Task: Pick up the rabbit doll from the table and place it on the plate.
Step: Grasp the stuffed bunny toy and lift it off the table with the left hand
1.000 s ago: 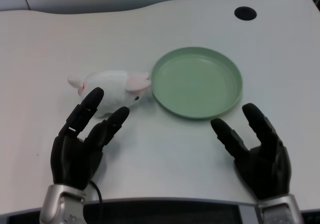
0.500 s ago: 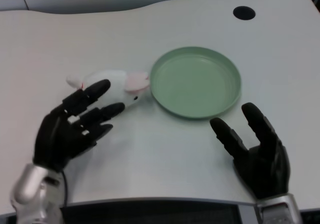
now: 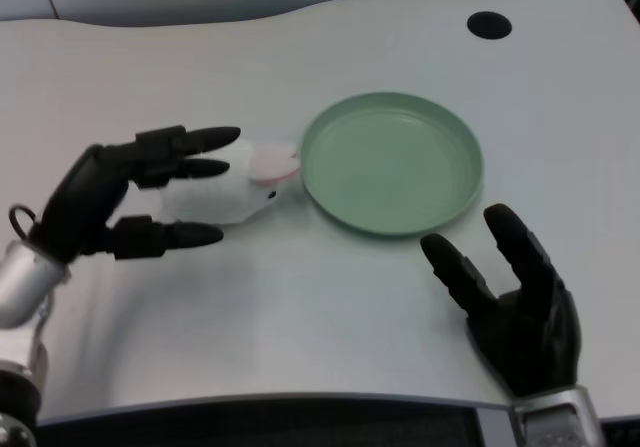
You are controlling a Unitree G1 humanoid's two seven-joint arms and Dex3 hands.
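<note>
At the far left the left hand [image 3: 110, 192] reaches in from the side, its fingers [image 3: 195, 139] spread apart: the upper ones lie over the back end of the rabbit doll [image 3: 228, 185], and the thumb hangs above the table just below it. The hand brackets the doll, but whether it actually presses on it cannot be told; nothing is lifted. The rabbit doll lies on its side on the white table [image 3: 320, 297], white with a pink ear, its head end toward the right and just beside the rim of the green plate [image 3: 392, 163], possibly touching it. The plate sits right of centre and holds nothing. Open tabletop runs in front of the plate and behind it. A round black hole [image 3: 489, 25] sits in the table near the far right corner. The table's curved far edge lies well beyond the doll and plate.
</note>
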